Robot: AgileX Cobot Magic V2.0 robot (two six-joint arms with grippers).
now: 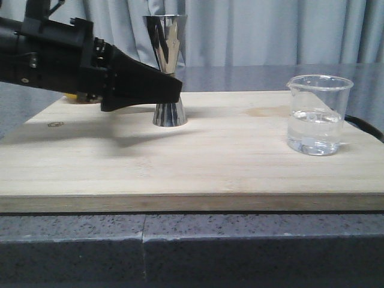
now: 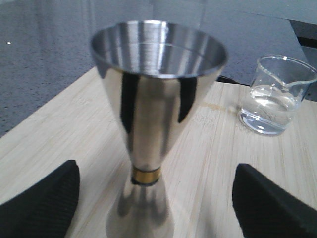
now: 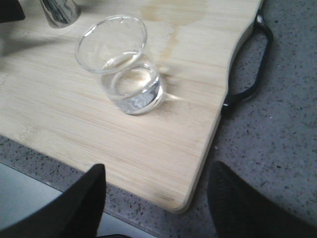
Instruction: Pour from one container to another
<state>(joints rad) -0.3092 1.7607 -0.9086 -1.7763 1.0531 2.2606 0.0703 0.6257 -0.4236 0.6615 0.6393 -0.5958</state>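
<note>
Wooden board [image 1: 240, 156] carries jigger [image 1: 168, 72], beaker [image 1: 318, 114].

Front view: low, table-edge height, faces forward across board [image 1: 192, 162]. Left wrist view: very near jigger [image 2: 153, 124], which stands between open jaws; beaker [image 2: 277, 96] beyond. Right wrist view: looks down, beaker [image 3: 124, 64] ahead of jaws. All three share beaker, jigger, board.
</note>
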